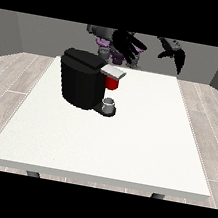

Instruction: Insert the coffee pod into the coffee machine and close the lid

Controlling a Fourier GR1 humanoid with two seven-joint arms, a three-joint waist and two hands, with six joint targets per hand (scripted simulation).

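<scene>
While both arms hang raised behind the far edge of the white table (124, 149), I note the black coffee machine (80, 83) standing on the table's far-left portion as seen from the front view. Its grey lid (113, 72) lies roughly level over the brew head, projecting toward the view's right. Directly beneath the lid I see a red part (112, 83); I take this for the coffee pod seated in the machine, though I cannot tell for certain. A small grey cup (109, 103) sits on the machine's base, below the red part.

The hand at the view's left (128, 43) hovers above and behind the machine, near its top but apart from it; its fingers appear spread and straight, holding nothing. The hand at the view's right (173, 52) hangs well apart from the machine, over the table's far edge, fingers pointing downward and relaxed, likewise holding nothing. Neither hand touches the lid or the machine.
</scene>
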